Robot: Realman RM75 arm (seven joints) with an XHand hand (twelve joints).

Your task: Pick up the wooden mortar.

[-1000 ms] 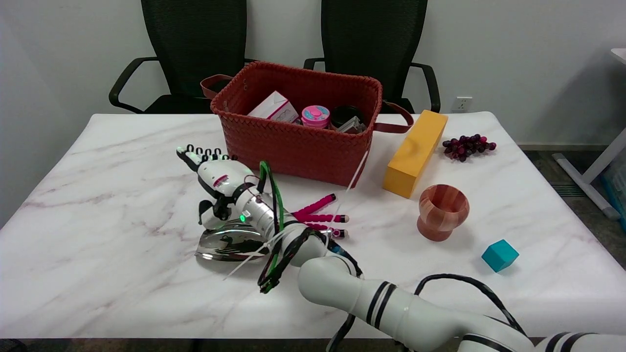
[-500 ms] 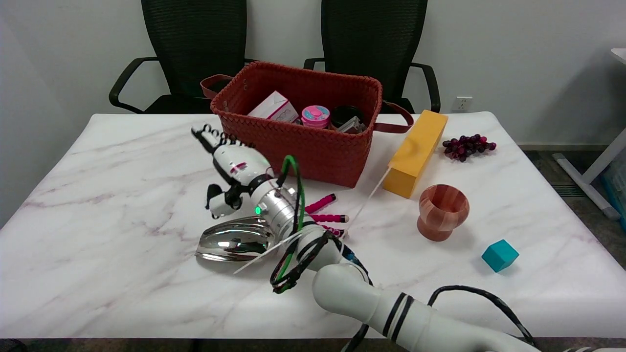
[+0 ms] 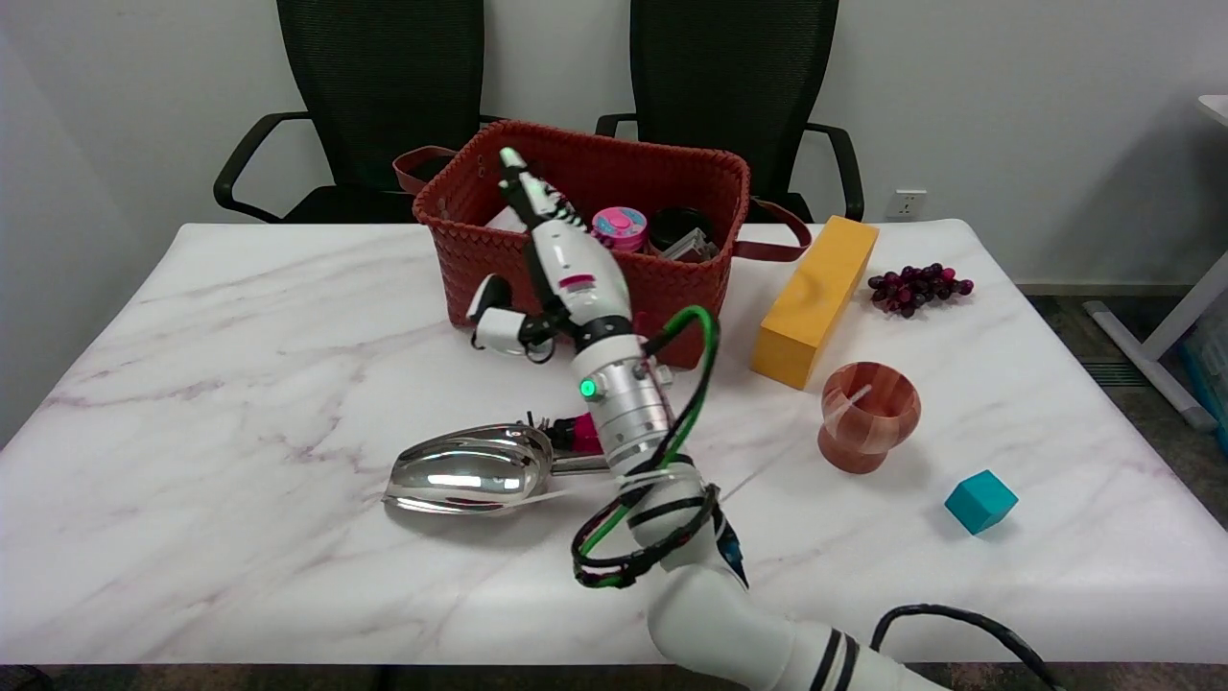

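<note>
Hovering empty, robot hand (image 3: 561,264) well apart from wooden mortar (image 3: 867,416)

Right hand (image 3: 566,264) raised, empty, fingers (image 3: 523,187) straight and pointing away, thumb splayed left; forearm angled up from lower right.

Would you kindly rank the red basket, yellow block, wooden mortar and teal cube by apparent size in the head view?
1. red basket
2. yellow block
3. wooden mortar
4. teal cube
</note>
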